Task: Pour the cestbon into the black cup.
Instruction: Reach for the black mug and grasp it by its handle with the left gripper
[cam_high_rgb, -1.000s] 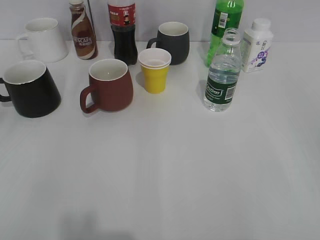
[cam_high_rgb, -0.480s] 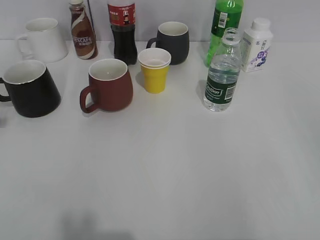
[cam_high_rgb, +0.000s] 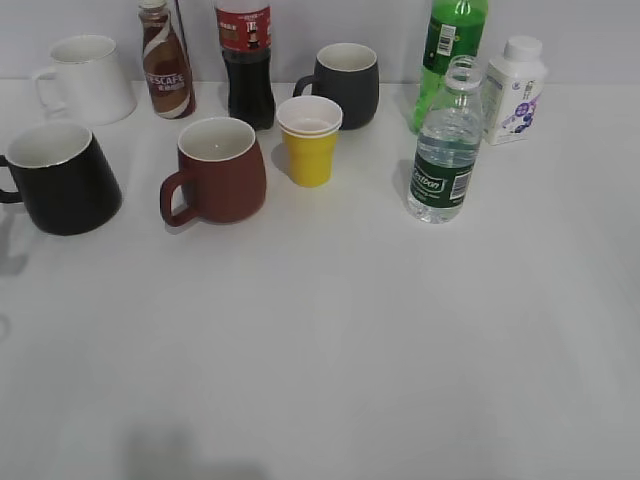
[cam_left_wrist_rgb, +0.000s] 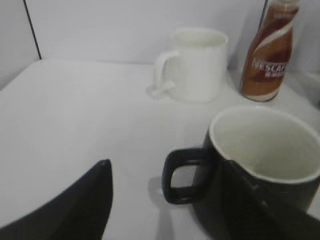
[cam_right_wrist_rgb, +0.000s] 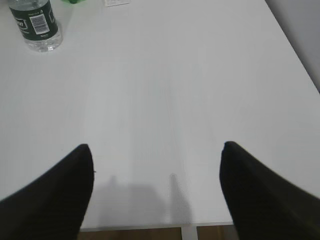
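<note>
Near table's left edge: black cup (cam_high_rgb: 60, 178) | right hand (cam_right_wrist_rgb: 156, 165) spread | left hand (cam_left_wrist_rgb: 200, 200) spread beside cup

Cestbon (cam_high_rgb: 443, 155) far right of black cup (cam_high_rgb: 62, 178)

Only the fingertips show: the left gripper (cam_left_wrist_rgb: 185, 200) has smooth, matte black, blunt-tipped fingers (cam_left_wrist_rgb: 80, 207). The right gripper (cam_right_wrist_rgb: 157, 190) has matching dark, rounded, unmarked fingers (cam_right_wrist_rgb: 50, 195).
</note>
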